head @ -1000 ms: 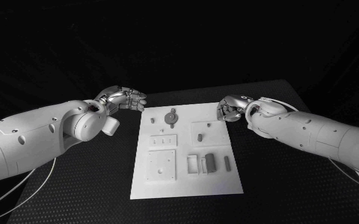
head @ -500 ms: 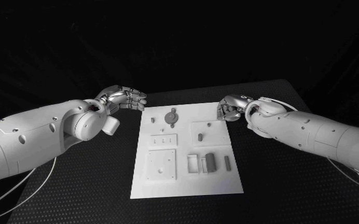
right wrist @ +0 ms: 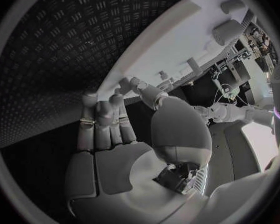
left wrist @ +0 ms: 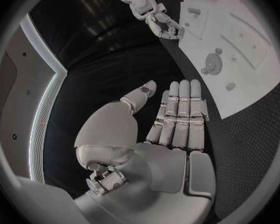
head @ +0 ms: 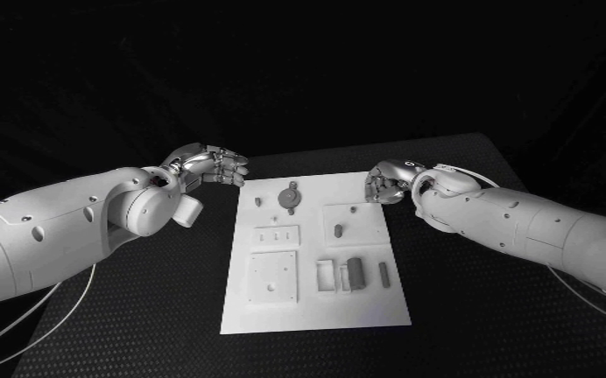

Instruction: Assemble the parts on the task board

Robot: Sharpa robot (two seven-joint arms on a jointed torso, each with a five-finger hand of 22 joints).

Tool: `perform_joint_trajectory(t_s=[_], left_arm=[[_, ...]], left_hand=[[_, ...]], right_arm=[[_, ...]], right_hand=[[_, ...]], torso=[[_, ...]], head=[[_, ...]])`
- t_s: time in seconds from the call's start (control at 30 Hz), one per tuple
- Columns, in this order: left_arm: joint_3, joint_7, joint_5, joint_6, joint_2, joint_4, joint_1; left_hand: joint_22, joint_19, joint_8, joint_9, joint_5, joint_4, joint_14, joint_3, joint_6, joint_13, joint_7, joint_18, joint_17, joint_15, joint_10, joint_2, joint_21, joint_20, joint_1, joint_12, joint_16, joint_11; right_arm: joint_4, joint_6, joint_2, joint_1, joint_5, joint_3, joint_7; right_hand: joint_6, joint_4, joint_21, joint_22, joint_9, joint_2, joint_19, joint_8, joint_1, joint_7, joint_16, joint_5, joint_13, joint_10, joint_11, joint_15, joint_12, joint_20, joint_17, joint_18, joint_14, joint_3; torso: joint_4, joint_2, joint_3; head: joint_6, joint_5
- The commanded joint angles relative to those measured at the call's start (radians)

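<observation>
The white task board (head: 316, 308) lies in the middle of the table. Grey parts lie on it: a round piece (head: 289, 196) near the far end, a small peg (head: 337, 232) and a dark block (head: 356, 273) with a thin bar (head: 384, 276) beside it. My left hand (head: 214, 166) hovers just off the board's far left corner, fingers straight and together (left wrist: 177, 114), holding nothing. At the far right corner is my right hand (head: 389, 183), its fingers (right wrist: 102, 119) partly curled at the board's edge (right wrist: 171, 45) and empty. The round piece (left wrist: 212, 62) and the right hand (left wrist: 162, 22) also appear in the left wrist view.
Raised white plates (head: 273, 278) and a small frame (head: 326, 275) sit on the near half of the board. Black ribbed table surface (head: 139, 308) surrounds the board on both sides and in front.
</observation>
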Motion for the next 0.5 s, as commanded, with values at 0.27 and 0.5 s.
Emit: perform_joint_trajectory(t_s=[0.27,0.5], left_arm=[[0.001,0.01,-0.002,0.016,0.0,0.001,0.0],[0.001,0.011,-0.002,0.015,0.0,0.003,0.0]], left_hand=[[0.002,0.005,0.0,-0.002,-0.005,-0.002,0.008,-0.003,-0.002,0.001,0.0,0.008,0.002,0.001,0.004,-0.001,-0.005,0.001,0.001,-0.007,-0.007,-0.001],[0.002,0.005,0.001,-0.002,-0.005,-0.002,0.008,-0.003,-0.002,0.001,0.0,0.008,0.002,0.001,0.004,-0.001,-0.005,0.001,0.001,-0.007,-0.007,-0.001]], right_arm=[[-0.012,0.011,0.009,-0.008,-0.021,-0.002,-0.009],[-0.012,-0.008,0.012,-0.008,-0.039,-0.002,-0.02]], right_hand=[[-0.001,0.001,0.004,0.017,0.002,0.003,0.002,-0.007,-0.003,0.009,-0.003,0.002,-0.002,-0.002,-0.005,-0.005,0.0,-0.004,0.002,0.006,-0.005,-0.003],[0.018,-0.007,0.005,0.018,0.011,0.033,0.002,0.002,0.005,0.005,-0.002,0.002,-0.002,0.002,-0.01,-0.007,0.002,-0.005,0.003,0.006,-0.003,0.002]], torso=[[-0.0001,0.0,-0.0002],[-0.0005,0.0,0.0]], head=[[-0.001,0.0],[0.0,0.0]])
